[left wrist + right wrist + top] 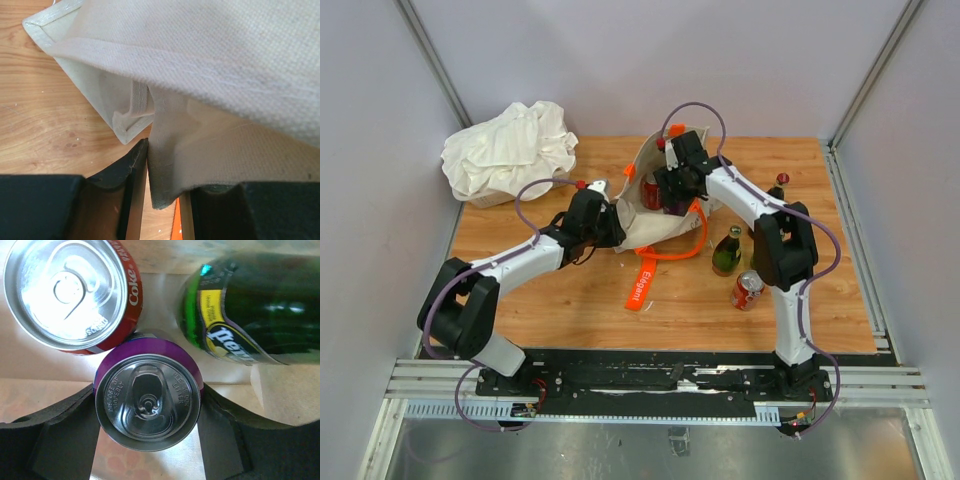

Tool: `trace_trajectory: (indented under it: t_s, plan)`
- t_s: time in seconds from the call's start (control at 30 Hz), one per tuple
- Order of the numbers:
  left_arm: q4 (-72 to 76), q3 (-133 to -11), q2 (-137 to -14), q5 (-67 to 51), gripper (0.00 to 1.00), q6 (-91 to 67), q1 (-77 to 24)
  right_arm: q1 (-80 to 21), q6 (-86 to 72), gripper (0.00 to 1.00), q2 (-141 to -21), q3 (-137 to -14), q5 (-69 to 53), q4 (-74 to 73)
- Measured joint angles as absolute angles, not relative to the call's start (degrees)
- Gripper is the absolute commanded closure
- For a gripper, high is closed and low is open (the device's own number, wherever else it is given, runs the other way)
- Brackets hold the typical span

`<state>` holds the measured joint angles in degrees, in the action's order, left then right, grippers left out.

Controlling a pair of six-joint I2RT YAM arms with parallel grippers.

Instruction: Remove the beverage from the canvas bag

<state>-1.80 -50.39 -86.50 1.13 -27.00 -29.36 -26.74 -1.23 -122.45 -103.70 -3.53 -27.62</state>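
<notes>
The beige canvas bag (642, 222) lies open mid-table with its orange strap (644, 278) trailing toward me. My left gripper (607, 226) is shut on the bag's left edge, and a fold of canvas (170, 160) sits between its fingers. My right gripper (670, 186) is inside the bag's mouth. In the right wrist view its jaws (149, 396) close on both sides of a purple can (148, 399) seen from above. A red Coke can (70, 290) and a green Perrier bottle (250, 305) lie next to it in the bag. The Coke can also shows from above (651, 192).
A green bottle (727, 250) and a red can (748, 290) stand on the table right of the bag. A dark bottle with a red cap (781, 184) stands behind my right arm. A white cloth bundle (510, 150) sits at the back left.
</notes>
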Motion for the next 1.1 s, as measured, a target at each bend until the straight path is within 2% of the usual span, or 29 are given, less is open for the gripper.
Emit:
trace_trajectory:
  t_s: [0.23,0.63,0.77,0.9,1.1]
  plan:
    - [-1.4,-50.8,-88.0,0.5,0.68,-26.3,-29.3,-29.6,2.2,0.99,-119.6,-102.5,-2.8,-28.3]
    - [-1.0,-50.9,-88.2,-0.8,0.68,-26.0,-29.0,-33.2,3.9,0.97,-95.0,-97.8,-3.0,-26.7]
    - [-1.0,-50.9,-88.2,-1.0,0.68,-26.0,-29.0,-35.3,4.1,0.93,-87.1,-92.2,-1.4,-26.5]
    - [-1.0,-50.9,-88.2,-1.1,0.68,-25.9,-29.0,-40.4,4.1,0.99,-78.6,-82.6,0.7,-28.1]
    - [-1.0,-50.9,-88.2,-1.2,0.68,-25.9,-29.0,-48.2,1.1,0.99,-67.4,-69.3,4.3,-32.1]
